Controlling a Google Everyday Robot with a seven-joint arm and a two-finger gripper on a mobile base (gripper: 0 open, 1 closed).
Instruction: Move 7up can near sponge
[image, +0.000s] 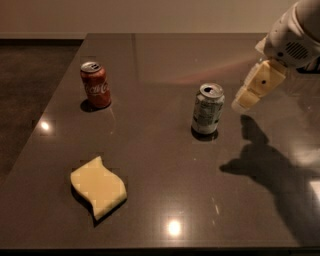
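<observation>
The 7up can (207, 108), pale silvery-green with a silver top, stands upright right of the table's middle. The pale-yellow wavy sponge (98, 186) lies flat near the front left, well apart from the can. My gripper (245, 100) reaches in from the upper right on a white arm. Its cream fingers point down-left and hang just right of the can's top, a short gap from it. It holds nothing.
A red Coca-Cola can (95, 84) stands upright at the back left. The dark glossy table (160, 165) reflects ceiling lights. The arm's shadow falls on the table at the right. The table's left edge drops to a dark floor.
</observation>
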